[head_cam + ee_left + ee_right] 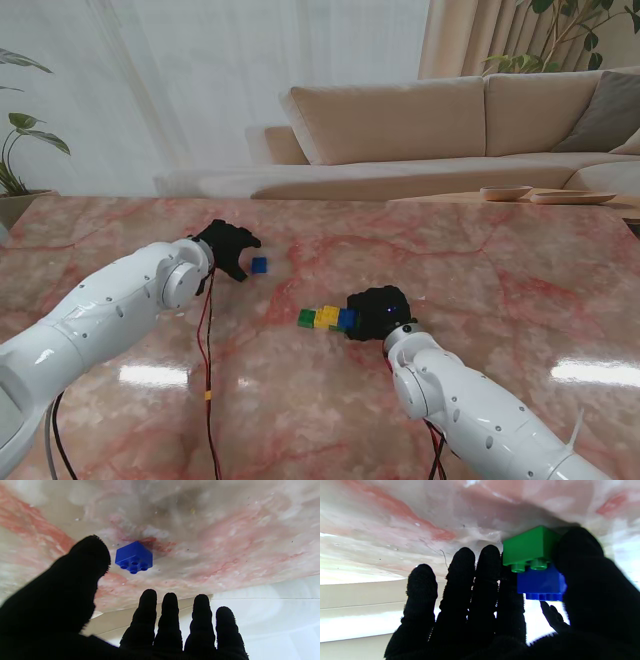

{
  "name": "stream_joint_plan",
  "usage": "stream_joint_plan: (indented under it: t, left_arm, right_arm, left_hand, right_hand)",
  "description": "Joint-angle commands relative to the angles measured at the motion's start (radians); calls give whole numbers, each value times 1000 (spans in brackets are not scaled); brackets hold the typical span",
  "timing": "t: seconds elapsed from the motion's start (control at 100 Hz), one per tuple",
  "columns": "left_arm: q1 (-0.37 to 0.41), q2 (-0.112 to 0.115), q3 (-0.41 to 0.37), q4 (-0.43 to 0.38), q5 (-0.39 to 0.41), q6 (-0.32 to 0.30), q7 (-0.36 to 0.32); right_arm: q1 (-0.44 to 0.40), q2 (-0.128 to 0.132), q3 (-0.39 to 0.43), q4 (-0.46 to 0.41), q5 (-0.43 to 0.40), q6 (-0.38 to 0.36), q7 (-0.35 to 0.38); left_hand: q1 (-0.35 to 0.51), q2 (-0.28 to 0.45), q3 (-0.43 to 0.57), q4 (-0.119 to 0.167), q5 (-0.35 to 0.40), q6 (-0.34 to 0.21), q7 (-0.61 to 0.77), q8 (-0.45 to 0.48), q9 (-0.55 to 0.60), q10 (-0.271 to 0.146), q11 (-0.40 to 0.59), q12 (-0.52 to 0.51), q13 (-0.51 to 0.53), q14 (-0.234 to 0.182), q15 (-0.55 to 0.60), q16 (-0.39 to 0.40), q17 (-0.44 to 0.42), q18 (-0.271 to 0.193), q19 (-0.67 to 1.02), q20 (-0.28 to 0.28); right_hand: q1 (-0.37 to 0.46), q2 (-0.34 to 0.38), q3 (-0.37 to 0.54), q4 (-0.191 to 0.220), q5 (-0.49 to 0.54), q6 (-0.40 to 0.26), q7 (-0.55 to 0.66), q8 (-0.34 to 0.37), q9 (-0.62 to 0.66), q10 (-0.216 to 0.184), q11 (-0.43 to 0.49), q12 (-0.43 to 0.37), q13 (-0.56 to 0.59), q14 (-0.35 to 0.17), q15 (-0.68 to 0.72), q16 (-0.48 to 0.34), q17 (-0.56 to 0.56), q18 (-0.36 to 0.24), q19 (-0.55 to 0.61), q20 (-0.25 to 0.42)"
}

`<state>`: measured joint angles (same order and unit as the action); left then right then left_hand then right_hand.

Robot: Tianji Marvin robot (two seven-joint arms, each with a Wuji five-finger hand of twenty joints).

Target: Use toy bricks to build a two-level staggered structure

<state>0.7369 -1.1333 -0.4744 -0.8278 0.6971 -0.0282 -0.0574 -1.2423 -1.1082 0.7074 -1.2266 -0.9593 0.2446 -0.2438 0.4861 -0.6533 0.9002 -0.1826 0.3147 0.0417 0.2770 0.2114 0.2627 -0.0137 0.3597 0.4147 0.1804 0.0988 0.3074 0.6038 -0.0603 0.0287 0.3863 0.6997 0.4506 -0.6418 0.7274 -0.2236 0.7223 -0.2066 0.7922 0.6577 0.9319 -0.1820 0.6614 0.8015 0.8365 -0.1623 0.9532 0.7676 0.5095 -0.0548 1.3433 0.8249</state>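
right hand (378, 312) pinches blue brick (541, 585) atop green brick (530, 545), offset, likely pressing second level | row of bricks (322, 318) mid-table | left hand (226, 247) spread, empty, near loose blue brick (259, 264), probably next pick

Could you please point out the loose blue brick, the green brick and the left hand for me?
Loose blue brick (134, 556): left wrist view, on its side face.
Green brick (528, 545): right wrist view, on its side face.
Left hand (226, 246): stand view, on the black glove's back.
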Motion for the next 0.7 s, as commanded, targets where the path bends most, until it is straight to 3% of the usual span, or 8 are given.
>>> stream_joint_plan:
  t: [0.0, 0.19, 0.49, 0.64, 0.69]
  left_arm:
    - [-5, -13, 11, 29, -8, 1, 11]
    - [-26, -53, 53, 118, -70, -5, 45]
    - [-69, -139, 130, 283, -159, -49, 96]
    - [-78, -173, 144, 341, -184, -75, 126]
    - [-76, -181, 142, 354, -189, -80, 142]
  right_arm:
    - [-8, 1, 1, 7, 1, 0, 14]
    - [-6, 0, 1, 11, 7, -5, 11]
    - [-7, -2, 3, 11, 15, -5, 14]
    - [-7, -2, 4, 11, 18, -3, 19]
    - [-7, -2, 4, 11, 20, -3, 20]
  left_hand:
    - [-33, -31, -20, 16, -49, 33, -29, -16, -37, 13, 11, 17, -38, -16, -5, 15, -22, 4, -37, 25]
    - [-45, -35, -35, 10, -45, 28, -42, -26, -49, 11, 17, 24, -51, -18, -2, 22, -32, 0, -59, 39]
    - [-48, -23, -51, 10, -21, -19, 39, 12, -54, 8, 16, 31, -60, -19, -4, 32, -32, -5, -118, 103]
    - [-35, -1, -53, 17, -13, -59, 253, 127, -39, 6, 37, 48, -56, -22, 1, 38, -30, -9, -144, 137]
    - [-26, 5, -50, 19, -30, -104, 359, 195, -24, 4, 49, 61, -53, -22, 6, 41, -29, -11, -148, 148]
  right_hand:
    - [48, 23, 96, -20, 35, -110, 85, 5, 24, -17, -7, 24, 27, -6, 7, 17, -9, 8, 19, 4]
    - [48, 22, 97, -20, 36, -112, 85, 6, 24, -16, -8, 25, 28, -7, 7, 18, -9, 8, 19, 5]
    - [48, 22, 99, -20, 37, -111, 86, 6, 26, -17, -9, 28, 27, -6, 7, 18, -9, 8, 19, 5]
    - [47, 22, 99, -21, 37, -111, 86, 6, 27, -15, -9, 28, 27, -5, 7, 18, -9, 8, 19, 5]
    - [47, 23, 99, -21, 39, -109, 87, 6, 28, -16, -9, 29, 27, -5, 7, 19, -9, 8, 18, 5]
